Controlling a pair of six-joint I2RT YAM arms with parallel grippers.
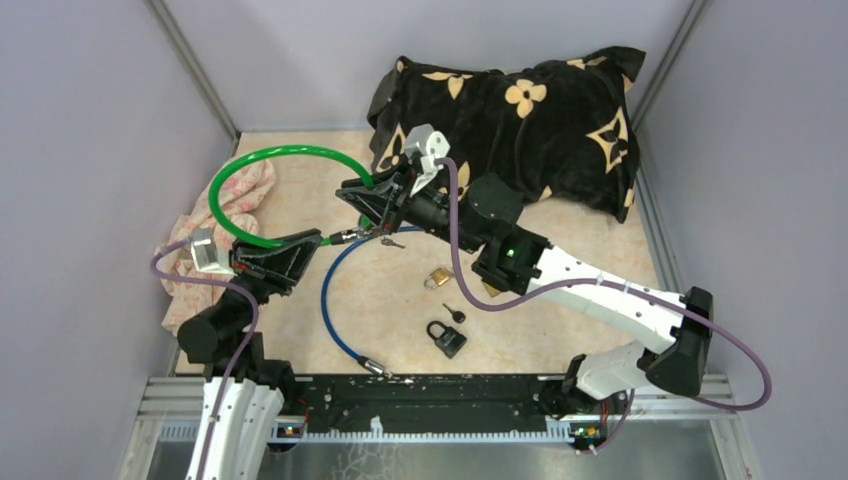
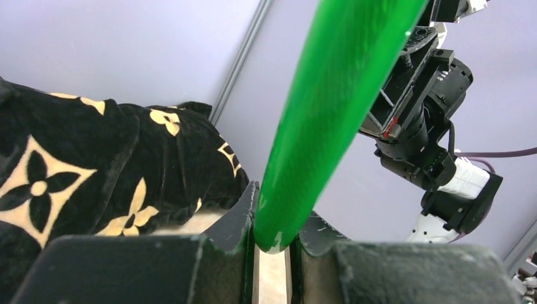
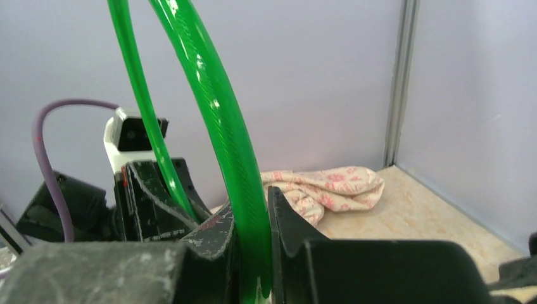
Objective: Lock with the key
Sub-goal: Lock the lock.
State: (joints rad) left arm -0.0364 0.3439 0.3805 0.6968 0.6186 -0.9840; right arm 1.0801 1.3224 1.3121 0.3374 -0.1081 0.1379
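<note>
A green cable lock (image 1: 280, 151) arcs above the table between my two grippers. My left gripper (image 1: 312, 242) is shut on one end of it; in the left wrist view the cable (image 2: 335, 95) rises from between the closed fingers (image 2: 275, 237). My right gripper (image 1: 372, 202) is shut on the other end, and the cable (image 3: 221, 126) passes between its fingers (image 3: 253, 212). A metal lock end (image 1: 347, 237) and a small key (image 1: 392, 241) sit between the grippers. A brass padlock (image 1: 437, 277), a black-headed key (image 1: 455, 312) and a black padlock (image 1: 447, 338) lie on the table.
A blue cable (image 1: 330, 300) curves from the lock end toward the near edge. A black floral pillow (image 1: 520, 125) fills the back right. A pink floral cloth (image 1: 235, 200) lies at the left, also in the right wrist view (image 3: 329, 187). Grey walls enclose the table.
</note>
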